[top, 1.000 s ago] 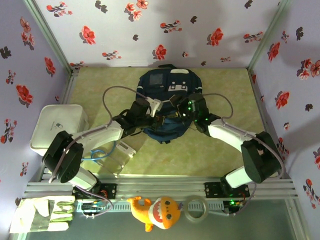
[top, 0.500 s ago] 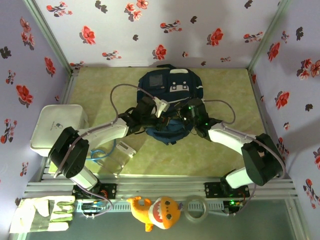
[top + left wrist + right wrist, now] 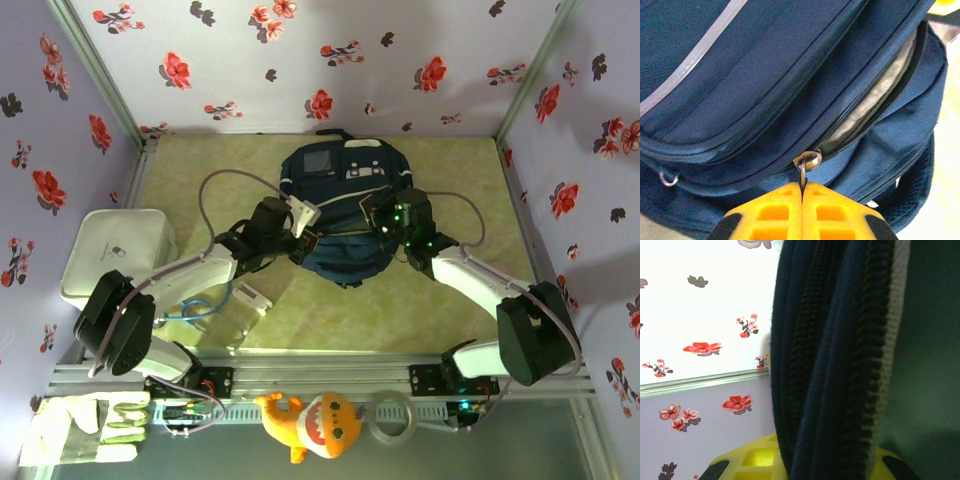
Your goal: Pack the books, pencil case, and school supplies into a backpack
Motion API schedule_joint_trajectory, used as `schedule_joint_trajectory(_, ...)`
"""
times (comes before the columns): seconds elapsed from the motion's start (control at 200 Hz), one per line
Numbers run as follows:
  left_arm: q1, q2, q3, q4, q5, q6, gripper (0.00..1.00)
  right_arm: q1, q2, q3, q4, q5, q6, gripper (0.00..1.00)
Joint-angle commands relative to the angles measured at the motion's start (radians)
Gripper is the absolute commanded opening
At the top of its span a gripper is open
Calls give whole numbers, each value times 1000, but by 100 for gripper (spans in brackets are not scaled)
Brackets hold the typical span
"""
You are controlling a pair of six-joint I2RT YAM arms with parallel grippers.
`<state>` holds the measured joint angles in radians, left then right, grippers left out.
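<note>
At the left edge of the desk [image 3: 420, 300] sits a white tray [image 3: 112, 248], well apart from the work; the action is in the middle, where the backpack [image 3: 345, 180] lies flat with its front pocket towards the far wall and its top towards the arms. The step in hand looks like opening the main compartment, before anything is packed. The left claw [image 3: 801, 195] has its yellow fingers pressed together on the metal zip pull [image 3: 807, 161], which stands at the end of a slit where pale grey lining [image 3: 875, 95] shows between two dark lips. Further right, the right claw [image 3: 805, 465] pinches the backpack's upper edge: folds of navy cloth and a line of zip teeth [image 3: 867, 355] run down between its yellow pads, lifted against the flowered wall. The next move, as I judge it, calls for the left claw to draw the pull along the zip track while the right one keeps the cloth taut, since slack fabric would likely bunch and jam the slider. The backpack itself is navy woven cloth, soft and sagging, with a thin white trim line [image 3: 695, 55] across the front panel, pale patches [image 3: 315, 158] on the pocket, and a mouth open only a little, too narrow yet for the books
</note>
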<state>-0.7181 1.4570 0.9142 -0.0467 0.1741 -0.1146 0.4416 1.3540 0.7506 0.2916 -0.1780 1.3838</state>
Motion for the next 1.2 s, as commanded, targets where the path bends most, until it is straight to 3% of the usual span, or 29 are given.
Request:
schedule_joint_trajectory(0.0,37,-28,-19,-6,-78,48,0,-41,-44,35,69,2,-28,12)
schedule_joint_trajectory(0.545,216,67,-17,56,-89,72,0,-83,-26,88,23,-109,-49,12)
schedule_joint_trajectory(0.79,315,183,74,84,116,152,0,-91,23,132,-15,-187,-93,12)
schedule_joint_trajectory(1.195,405,342,256,37,120,105,0,-92,124,191,-26,-283,-181,12)
